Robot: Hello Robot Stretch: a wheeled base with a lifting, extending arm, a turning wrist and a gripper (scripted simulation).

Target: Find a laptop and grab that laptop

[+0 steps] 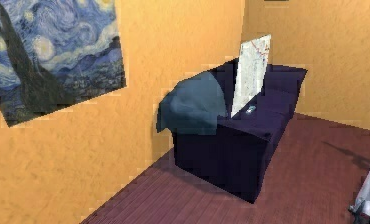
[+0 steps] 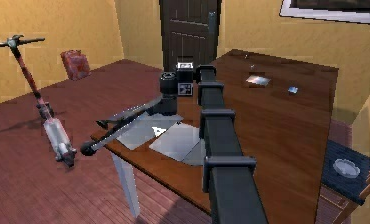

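Well, laptop: perhaps the flat grey slab (image 2: 180,143), lying on the table (image 2: 283,130) at its near corner, just beside the arm (image 2: 221,140); long axis and facing could not be made out
gripper (image 2: 95,137): reached out past the table's corner; whether it held anything could not be told
around: scooter (image 2: 38,100) stood on the floor; dark sofa (image 1: 243,140) stood against the orange wall
hidden: arm covered the slab's right side

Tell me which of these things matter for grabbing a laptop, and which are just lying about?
Part of the job:
- the hand
- the flat grey slab beneath it, probably the laptop
- wooden table that carries the slab

Just lying about:
- scooter
- dark door
- blue sofa
- swirling-sky painting
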